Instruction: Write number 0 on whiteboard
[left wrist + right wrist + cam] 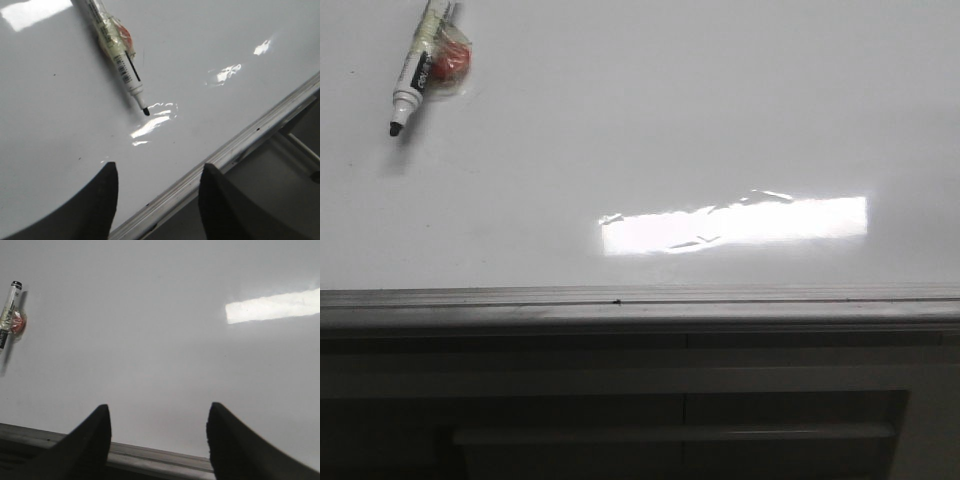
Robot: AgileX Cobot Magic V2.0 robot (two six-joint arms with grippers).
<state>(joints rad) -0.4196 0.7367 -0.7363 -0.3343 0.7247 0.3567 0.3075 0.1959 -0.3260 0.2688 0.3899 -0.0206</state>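
Observation:
The whiteboard (pixel 650 120) is a glossy white board with a grey metal frame along its near edge. No drawn line of the number 0 shows on it in any view. An uncapped black-tipped marker (pixel 417 68) with a red lump taped to its barrel lies on the board at the far left. It also shows in the left wrist view (pixel 117 52) and the right wrist view (pixel 9 315). My left gripper (pixel 159 167) is open and empty over the board's near edge, short of the marker's tip. My right gripper (pixel 158 409) is open and empty over the near edge.
A bright rectangular glare patch (pixel 735 225) lies on the board right of centre. Past the grey frame (pixel 640 300) is a dark panelled surface (pixel 670 410) with a pale bar. Neither arm shows in the front view.

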